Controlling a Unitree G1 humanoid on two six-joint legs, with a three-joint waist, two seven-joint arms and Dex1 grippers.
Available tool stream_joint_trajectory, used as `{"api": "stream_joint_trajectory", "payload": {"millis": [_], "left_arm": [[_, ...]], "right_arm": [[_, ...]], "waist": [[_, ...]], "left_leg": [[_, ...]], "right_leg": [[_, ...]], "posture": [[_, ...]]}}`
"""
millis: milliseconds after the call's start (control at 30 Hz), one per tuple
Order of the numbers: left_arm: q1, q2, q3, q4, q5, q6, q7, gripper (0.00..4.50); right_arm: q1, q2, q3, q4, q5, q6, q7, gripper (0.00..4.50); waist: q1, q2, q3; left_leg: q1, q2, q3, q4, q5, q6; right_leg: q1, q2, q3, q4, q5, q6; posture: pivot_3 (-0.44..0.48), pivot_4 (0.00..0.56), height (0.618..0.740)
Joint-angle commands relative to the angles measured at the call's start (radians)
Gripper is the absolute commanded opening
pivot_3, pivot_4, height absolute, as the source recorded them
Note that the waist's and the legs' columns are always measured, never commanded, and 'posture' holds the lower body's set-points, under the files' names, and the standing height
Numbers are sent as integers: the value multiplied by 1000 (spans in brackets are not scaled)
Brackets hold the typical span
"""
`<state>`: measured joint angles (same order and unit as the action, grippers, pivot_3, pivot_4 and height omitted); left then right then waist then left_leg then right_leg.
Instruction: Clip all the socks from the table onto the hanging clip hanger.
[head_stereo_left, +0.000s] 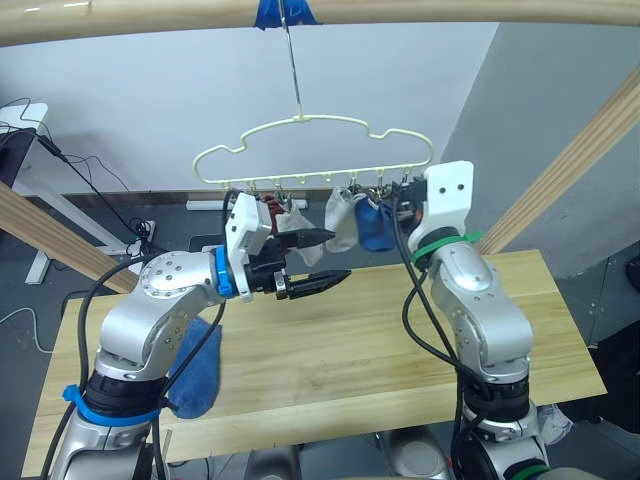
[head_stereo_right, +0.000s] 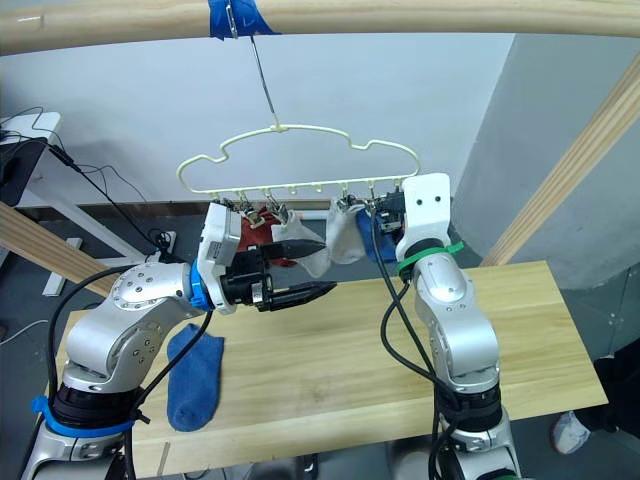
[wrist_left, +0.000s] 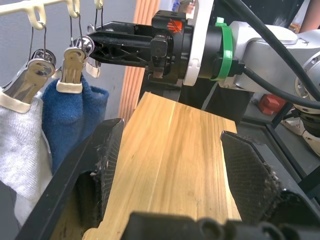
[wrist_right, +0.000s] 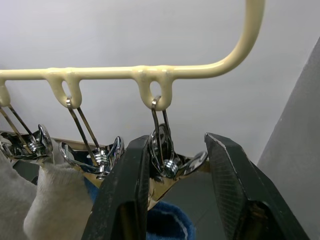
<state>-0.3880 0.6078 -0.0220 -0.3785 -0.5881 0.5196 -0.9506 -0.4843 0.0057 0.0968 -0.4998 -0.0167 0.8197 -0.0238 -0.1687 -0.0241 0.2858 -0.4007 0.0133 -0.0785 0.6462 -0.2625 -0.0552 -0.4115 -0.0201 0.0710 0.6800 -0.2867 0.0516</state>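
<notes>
The pale yellow clip hanger (head_stereo_left: 300, 120) hangs by its hook above the table (head_stereo_left: 400, 350). Clipped to it are a rust red sock (head_stereo_right: 258, 232), two grey socks (head_stereo_left: 340, 222) and a blue sock (head_stereo_left: 375, 228). Another blue sock (head_stereo_left: 192, 372) lies flat on the table's left side. My left gripper (head_stereo_left: 340, 256) is open and empty, held over the table just below the grey socks. At the hanger's right end my right gripper (wrist_right: 177, 142) is open, with the end clip (wrist_right: 162, 162) between its fingers and blue knit just below.
A round wooden pole (head_stereo_left: 400, 10) carries the hook, held by blue tape (head_stereo_left: 283, 12). Slanted poles (head_stereo_left: 580, 160) stand at both sides of the table. Cables and a white desk leg (head_stereo_left: 60, 210) sit on the floor at the far left.
</notes>
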Motion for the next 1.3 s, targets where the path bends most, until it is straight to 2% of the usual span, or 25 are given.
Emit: {"api": "stream_joint_trajectory", "payload": {"millis": [33, 900, 1300], "left_arm": [[-6, -1, -1, -13, 2, -20, -5, 3448], [3, -1, -12, -15, 2, -25, -12, 3448], [5, -5, -16, -13, 5, -27, -13, 3448]], "right_arm": [[-12, 7, -13, -61, 3, 7, -5, 1788], [-37, 169, -78, -120, 33, 150, -60, 1788], [-34, 176, -79, -140, 79, 159, -77, 1788]], "waist": [[0, 0, 0], [-1, 0, 0], [-2, 0, 0]], "left_leg": [[0, 0, 0, 0, 0, 0], [0, 0, -1, 0, 0, 0], [0, 0, -1, 0, 0, 0]], "right_leg": [[0, 0, 0, 0, 0, 0], [0, 0, 0, 0, 0, 0], [0, 0, 0, 1, 0, 0]], "posture": [[-243, 264, 740], [-246, 261, 740], [-250, 265, 740]]}}
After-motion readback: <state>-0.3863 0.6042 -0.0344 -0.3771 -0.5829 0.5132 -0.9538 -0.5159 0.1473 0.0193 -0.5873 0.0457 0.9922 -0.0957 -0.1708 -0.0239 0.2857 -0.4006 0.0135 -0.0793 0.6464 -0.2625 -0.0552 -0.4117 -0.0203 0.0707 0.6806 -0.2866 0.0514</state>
